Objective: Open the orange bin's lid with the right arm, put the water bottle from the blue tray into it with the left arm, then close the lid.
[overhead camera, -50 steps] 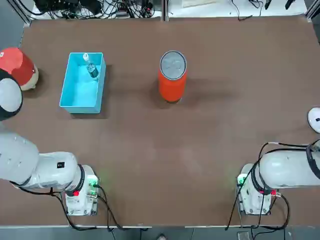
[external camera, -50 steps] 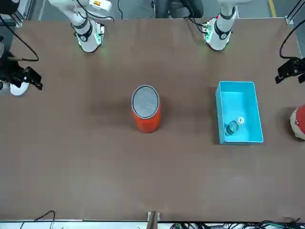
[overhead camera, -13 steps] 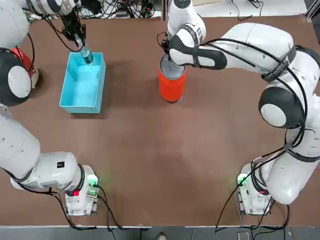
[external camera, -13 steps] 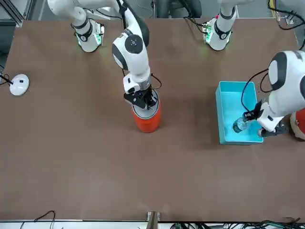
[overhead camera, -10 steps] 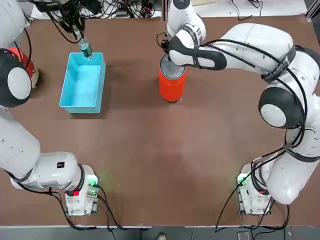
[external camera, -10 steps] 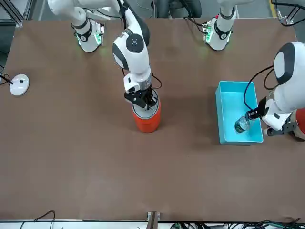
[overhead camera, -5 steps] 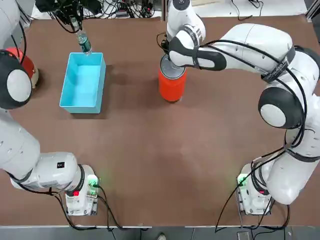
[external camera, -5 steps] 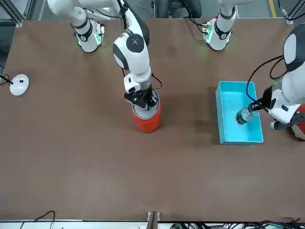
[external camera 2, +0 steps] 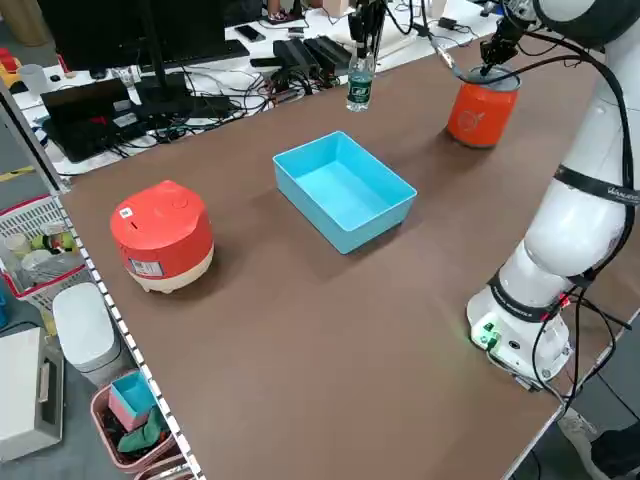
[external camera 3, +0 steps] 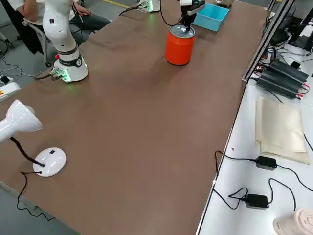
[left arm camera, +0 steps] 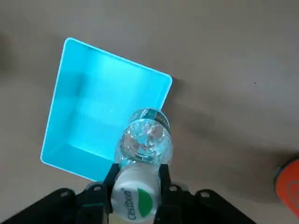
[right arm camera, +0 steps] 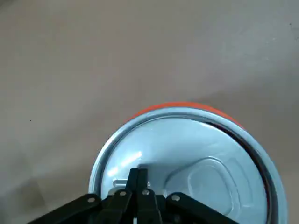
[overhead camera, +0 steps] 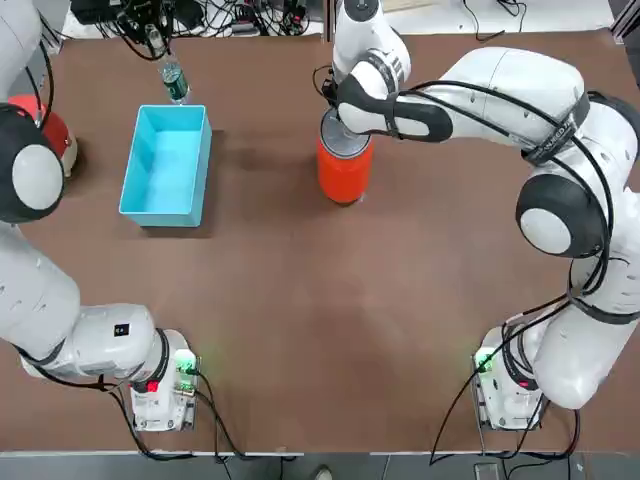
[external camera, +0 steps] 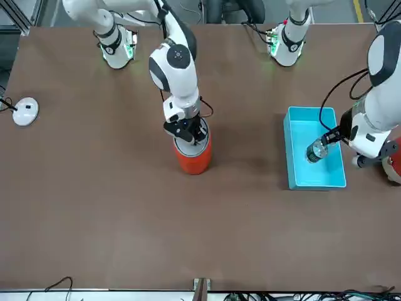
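Top view: the blue tray (overhead camera: 165, 210) lies at 9 o'clock from the orange bin (overhead camera: 343, 182). The bin lies at 4 o'clock from the upright water bottle (external camera 2: 359, 88), clamped in the left gripper's (left arm camera: 138, 175) jaws. The right gripper's (right arm camera: 138, 171) jaws are together at the lid (right arm camera: 163, 140).

Bin (overhead camera: 344, 178): orange-red. Lid (right arm camera: 187, 158): metallic grey. Tray (overhead camera: 165, 165): uniform light blue. Bottle (left arm camera: 145, 140): clear, green label, white cap with dark lettering and a green leaf mark. Table (overhead camera: 300, 320): plain brown. Dome, far left (external camera 2: 162, 235): red above, cream base. Arms (overhead camera: 580, 215): white, black bands.
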`<act>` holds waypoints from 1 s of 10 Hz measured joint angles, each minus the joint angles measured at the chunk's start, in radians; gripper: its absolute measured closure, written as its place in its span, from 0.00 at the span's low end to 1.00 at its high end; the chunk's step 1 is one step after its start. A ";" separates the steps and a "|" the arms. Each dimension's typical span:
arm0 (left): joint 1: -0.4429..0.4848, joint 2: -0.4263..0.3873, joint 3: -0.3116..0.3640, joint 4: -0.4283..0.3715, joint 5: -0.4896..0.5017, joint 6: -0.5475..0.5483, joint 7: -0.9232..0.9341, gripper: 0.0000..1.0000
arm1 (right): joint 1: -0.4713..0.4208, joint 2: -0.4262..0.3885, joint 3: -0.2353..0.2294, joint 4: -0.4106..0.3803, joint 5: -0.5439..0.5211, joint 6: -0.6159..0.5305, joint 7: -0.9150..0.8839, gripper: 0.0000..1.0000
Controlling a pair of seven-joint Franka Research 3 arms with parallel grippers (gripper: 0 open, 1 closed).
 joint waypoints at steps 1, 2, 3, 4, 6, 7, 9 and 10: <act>0.000 -0.002 -0.013 0.034 -0.007 -0.033 -0.024 0.63 | 0.000 0.000 0.000 0.013 0.000 -0.023 0.000 0.99; 0.000 -0.004 -0.027 0.059 -0.023 -0.058 -0.052 0.63 | 0.000 0.000 -0.002 0.040 -0.001 -0.072 0.000 0.99; 0.000 -0.005 -0.041 0.074 -0.042 -0.080 -0.081 0.63 | -0.002 -0.001 -0.008 0.073 -0.002 -0.123 -0.001 0.99; 0.000 -0.006 -0.059 0.089 -0.056 -0.102 -0.111 0.63 | -0.005 -0.007 -0.012 0.104 -0.002 -0.162 -0.002 0.99; 0.000 -0.007 -0.120 0.114 -0.091 -0.117 -0.191 0.63 | -0.018 -0.045 -0.017 0.129 -0.003 -0.259 -0.031 0.99; -0.001 -0.006 -0.171 0.118 -0.103 -0.114 -0.247 0.63 | -0.042 -0.068 -0.018 0.135 0.017 -0.332 -0.093 0.99; -0.011 -0.002 -0.279 0.120 -0.135 -0.074 -0.373 0.63 | -0.107 -0.111 -0.021 0.156 0.054 -0.456 -0.222 0.99; -0.026 0.010 -0.314 0.119 -0.152 -0.023 -0.430 0.63 | -0.137 -0.132 -0.022 0.157 0.057 -0.480 -0.253 0.99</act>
